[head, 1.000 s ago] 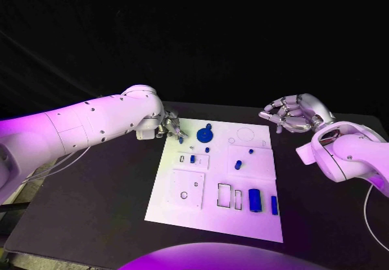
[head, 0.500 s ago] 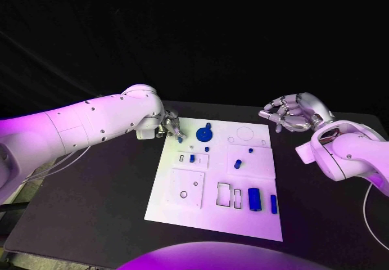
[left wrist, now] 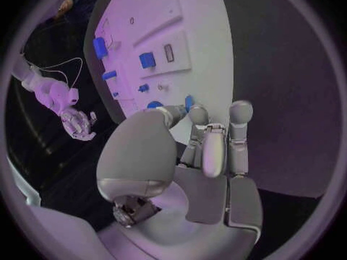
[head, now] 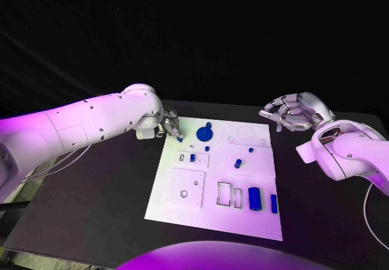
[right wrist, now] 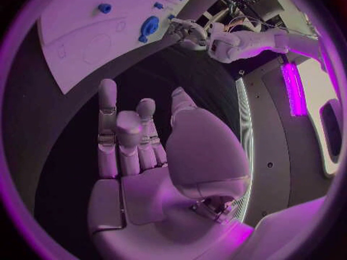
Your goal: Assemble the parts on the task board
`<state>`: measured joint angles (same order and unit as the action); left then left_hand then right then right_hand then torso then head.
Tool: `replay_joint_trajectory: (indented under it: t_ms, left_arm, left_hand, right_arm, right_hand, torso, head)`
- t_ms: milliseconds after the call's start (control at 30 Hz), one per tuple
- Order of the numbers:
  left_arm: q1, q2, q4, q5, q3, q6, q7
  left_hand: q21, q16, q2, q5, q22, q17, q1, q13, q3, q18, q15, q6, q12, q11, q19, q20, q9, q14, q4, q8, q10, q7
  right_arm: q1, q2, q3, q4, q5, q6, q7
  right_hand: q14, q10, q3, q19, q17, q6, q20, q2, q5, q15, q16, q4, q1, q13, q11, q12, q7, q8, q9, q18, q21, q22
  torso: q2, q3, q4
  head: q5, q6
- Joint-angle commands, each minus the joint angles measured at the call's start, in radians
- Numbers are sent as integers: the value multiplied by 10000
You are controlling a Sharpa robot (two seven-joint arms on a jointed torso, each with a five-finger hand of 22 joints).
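Both arms stay put: left hand still at task board corner.

The head view looks down from above the near edge of the table, taking in the whole task board from a moderate height, with the left hand at the board's far left corner and the right hand beyond its far right corner. The left wrist view sits close behind the left hand, facing along the board towards the right hand. The right wrist view sits close behind the right hand, facing back across the board's far end to the left hand. All three views share the board's far end, where a round blue part lies.
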<state>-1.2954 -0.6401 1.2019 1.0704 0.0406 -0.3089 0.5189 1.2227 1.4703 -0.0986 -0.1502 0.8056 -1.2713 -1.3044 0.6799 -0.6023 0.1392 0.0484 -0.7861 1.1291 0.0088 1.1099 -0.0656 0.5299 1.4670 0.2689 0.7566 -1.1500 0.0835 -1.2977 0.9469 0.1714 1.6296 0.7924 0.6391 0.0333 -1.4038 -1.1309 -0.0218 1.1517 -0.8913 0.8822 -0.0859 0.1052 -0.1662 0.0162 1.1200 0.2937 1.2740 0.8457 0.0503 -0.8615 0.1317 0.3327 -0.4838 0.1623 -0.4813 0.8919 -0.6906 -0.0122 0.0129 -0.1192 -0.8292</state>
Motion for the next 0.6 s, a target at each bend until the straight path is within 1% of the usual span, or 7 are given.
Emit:
replay_joint_trajectory:
  t_ms: [33, 67, 167, 267, 433, 533, 600]
  left_arm:
    - [-4, -88, 140, -448, -12, 284, -69]
    - [-4, -156, 225, -507, -16, 347, -70]
    - [-6, -393, 538, -635, -25, 596, -70]
    - [-7, -625, 893, -645, -30, 870, -68]
    - [-4, -1058, 1627, -725, -32, 1312, -72]
    - [8, -1310, 2049, -741, -30, 1528, -82]
    - [21, -1450, 2278, -724, -29, 1651, -90]
  left_hand:
    - [86, 69, -155, 55, 42, -71, 132, 42, -1297, 76, 52, 35, 53, -38, 42, 79, 659, 247, -1159, 452, -119, -33]
    - [96, 74, -175, 56, 60, -82, 157, 59, -1334, 73, 55, 28, 64, -41, 54, 81, 670, 252, -1174, 464, -138, -36]
    - [127, 93, -199, 58, 117, -132, 205, 106, -1402, 63, 61, 13, 95, -48, 92, 85, 690, 272, -1197, 483, -185, -44]
    - [170, 115, -241, 50, 191, -185, 287, 155, -1523, 52, 76, -15, 131, -64, 145, 95, 722, 298, -1246, 515, -255, -61]
    - [259, 164, -344, 40, 338, -311, 428, 248, -1839, 27, 115, -74, 185, -104, 258, 127, 779, 357, -1385, 568, -397, -105]
    - [305, 188, -416, 39, 410, -373, 521, 309, -2069, 15, 135, -111, 212, -125, 312, 149, 811, 387, -1486, 595, -475, -115]
    - [334, 200, -445, 34, 459, -407, 557, 338, -2155, 6, 143, -130, 227, -133, 346, 157, 825, 401, -1526, 607, -511, -123]
  right_arm:
    - [6, 1, 0, -18, 67, -69, 68]
    - [7, 4, 0, -25, 66, -72, 69]
    - [8, 11, 0, -43, 61, -85, 69]
    - [9, 8, 0, -65, 56, -102, 72]
    - [11, 3, 0, -95, 45, -117, 79]
    - [12, -2, 0, -104, 36, -123, 85]
    - [14, -5, 0, -106, 33, -127, 88]
  right_hand:
    - [73, 51, -36, -15, 16, -62, -58, -123, 17, 30, -60, -1, -10, -8, -4, 48, -15, 33, -14, 199, 35, -9]
    - [73, 51, -36, -15, 16, -62, -58, -123, 17, 30, -60, -1, -10, -8, -4, 48, -15, 33, -14, 199, 35, -9]
    - [73, 51, -36, -15, 16, -62, -58, -123, 17, 30, -60, -1, -10, -8, -4, 48, -15, 33, -14, 199, 35, -9]
    - [73, 51, -36, -15, 16, -62, -58, -123, 17, 30, -60, -1, -10, -8, -4, 48, -15, 33, -14, 199, 35, -9]
    - [62, 35, -34, -8, -3, -63, -59, -142, 20, 31, -64, 0, -1, -7, -5, 33, -17, 47, -14, 200, 54, -22]
    - [62, 35, -34, -8, -3, -63, -59, -142, 20, 31, -64, 0, -1, -7, -5, 33, -17, 47, -14, 200, 54, -22]
    - [62, 35, -34, -8, -3, -63, -59, -142, 20, 31, -64, 0, -1, -7, -5, 33, -17, 47, -14, 200, 54, -22]
  torso:
    - [15, 5, 12]
    - [24, 3, 22]
    - [18, -7, 12]
    - [34, -14, 18]
    - [10, 1, 17]
    - [15, -1, 15]
    - [12, -9, 1]
  head:
    - [16, 12]
    - [2, -17]
    - [-37, -4]
    - [-47, -7]
    - [-96, 9]
    - [-110, 3]
    - [-133, 4]
